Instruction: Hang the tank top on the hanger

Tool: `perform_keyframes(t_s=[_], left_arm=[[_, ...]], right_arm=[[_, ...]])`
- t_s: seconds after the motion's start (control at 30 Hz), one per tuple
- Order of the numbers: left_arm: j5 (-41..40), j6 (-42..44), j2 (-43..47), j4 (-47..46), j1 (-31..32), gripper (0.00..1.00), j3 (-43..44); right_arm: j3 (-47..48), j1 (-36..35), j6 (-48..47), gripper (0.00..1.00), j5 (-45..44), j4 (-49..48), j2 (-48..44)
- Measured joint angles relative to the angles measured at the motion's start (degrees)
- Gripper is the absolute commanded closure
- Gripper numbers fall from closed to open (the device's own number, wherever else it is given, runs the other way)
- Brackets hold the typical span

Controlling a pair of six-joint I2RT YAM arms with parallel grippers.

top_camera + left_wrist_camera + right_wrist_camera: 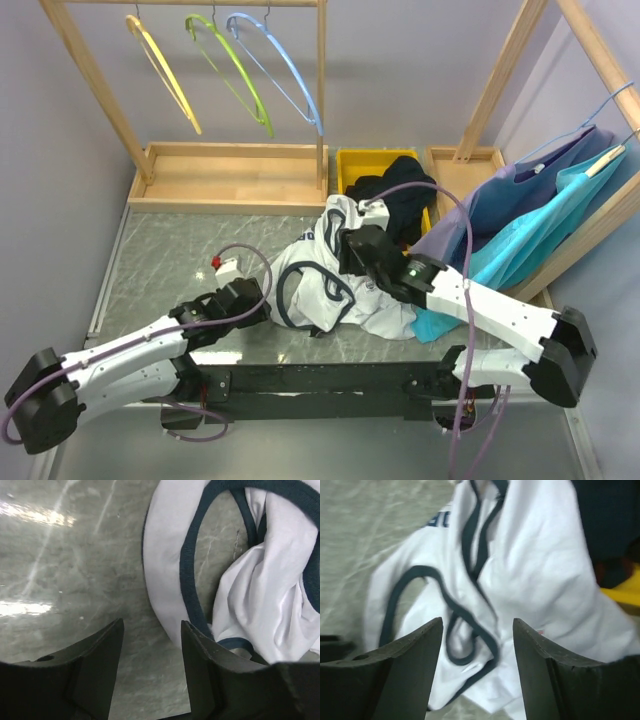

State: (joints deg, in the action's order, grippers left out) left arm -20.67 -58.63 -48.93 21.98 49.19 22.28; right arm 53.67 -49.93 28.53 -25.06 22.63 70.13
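While the tank top (pixel 305 262) lies crumpled on the marble surface (pixel 170 260) between the two arms, the left jaws stand partly apart over bare stone, holding nothing, with the shirt's navy-trimmed edge just beside them. The right jaws hang open above the white cloth, gripping nothing. The yellow hanger (pixel 165 75) hangs on the wooden rack (pixel 95 85) at the back left, well apart.

Top view: high behind both arms, facing down. Wrist views sit close behind left pincer (pixel 152 630) and right pincer (pixel 477 627), looking past them; all share crumpled white navy-trimmed tank top (pixel 300 268) ahead.
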Motion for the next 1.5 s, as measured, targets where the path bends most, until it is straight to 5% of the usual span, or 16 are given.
perform_keyframes(t_s=[0.13,0.23,0.33,0.47,0.63,0.73,0.77,0.87,0.97,1.27,1.5], left_arm=[[0.3,-1.7,-4.9,-4.7,1.9,0.40,-0.4],[0.3,-2.8,-8.8,-8.0,3.6,0.47,-0.4],[-1.2,-4.4,-12.4,-8.9,5.1,0.57,0.0],[-4.1,-6.6,-15.6,-9.3,6.3,0.90,1.4],[-7.6,-9.2,-15.9,-8.7,6.9,0.99,1.9],[-9.4,-10.1,-14.1,-7.3,7.0,0.99,1.9],[-10.0,-10.4,-13.0,-6.8,7.0,0.99,1.9],[-12.2,-11.3,-9.8,-3.6,7.0,0.99,2.7],[-15.2,-12.5,-6.5,1.7,7.0,0.99,5.7],[-27.7,-10.2,9.6,12.1,7.1,0.99,26.7],[-33.3,7.2,4.5,6.2,7.1,0.99,51.6]], right_arm=[[-5.5,-0.8,2.0,0.36,1.9,-5.7,-2.0],[-9.1,-0.9,2.3,0.37,3.9,-9.2,1.2],[-10.6,-0.9,2.1,0.39,5.8,-11.0,3.8],[-10.6,-0.9,2.1,0.41,7.6,-14.1,6.9],[-10.0,-1.1,2.4,0.47,8.0,-15.8,11.6],[-9.1,-1.2,2.8,0.60,7.1,-16.0,14.8],[-8.9,-1.2,2.8,0.78,6.8,-16.0,15.8],[-8.0,-1.2,3.5,0.98,5.5,-15.0,17.7],[-5.9,-1.3,4.3,1.00,3.8,-11.9,17.2],[12.5,-2.7,2.7,1.00,-1.4,0.2,3.7],[42.8,-2.7,-2.7,1.00,-3.3,7.2,4.0]])
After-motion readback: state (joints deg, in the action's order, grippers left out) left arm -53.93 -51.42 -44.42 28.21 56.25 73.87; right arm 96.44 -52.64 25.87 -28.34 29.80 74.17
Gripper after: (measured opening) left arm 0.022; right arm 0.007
